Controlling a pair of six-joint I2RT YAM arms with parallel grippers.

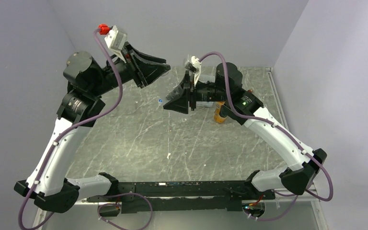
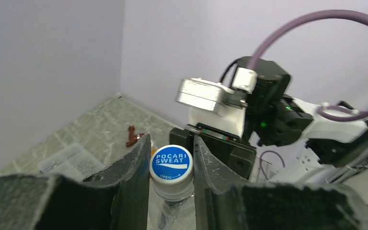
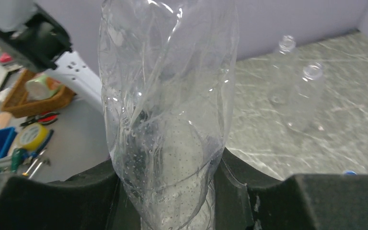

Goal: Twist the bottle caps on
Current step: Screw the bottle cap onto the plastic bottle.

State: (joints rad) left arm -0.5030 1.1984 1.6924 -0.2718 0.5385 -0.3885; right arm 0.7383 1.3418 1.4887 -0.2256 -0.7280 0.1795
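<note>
A blue bottle cap [image 2: 171, 164] printed POCARI SWEAT sits on the neck of a clear crumpled bottle [image 3: 167, 96]. My left gripper [image 2: 171, 142] is shut on that cap, one finger against each side. My right gripper [image 3: 167, 163] is shut on the bottle's body, squeezing its thin wall. In the top view both grippers meet above the far middle of the table, the left gripper [image 1: 164, 72] above the right gripper [image 1: 171, 103]. Another blue cap [image 1: 160, 101] lies loose on the table. An orange bottle [image 1: 219, 115] stands behind the right arm.
Two more clear bottles [image 3: 287, 72] [image 3: 309, 96] stand open-necked on the marbled table [image 1: 139, 139]. A flat clear box [image 2: 67, 160] and a small brown object [image 2: 134, 136] lie near the far wall. Walls close the table at the back and both sides.
</note>
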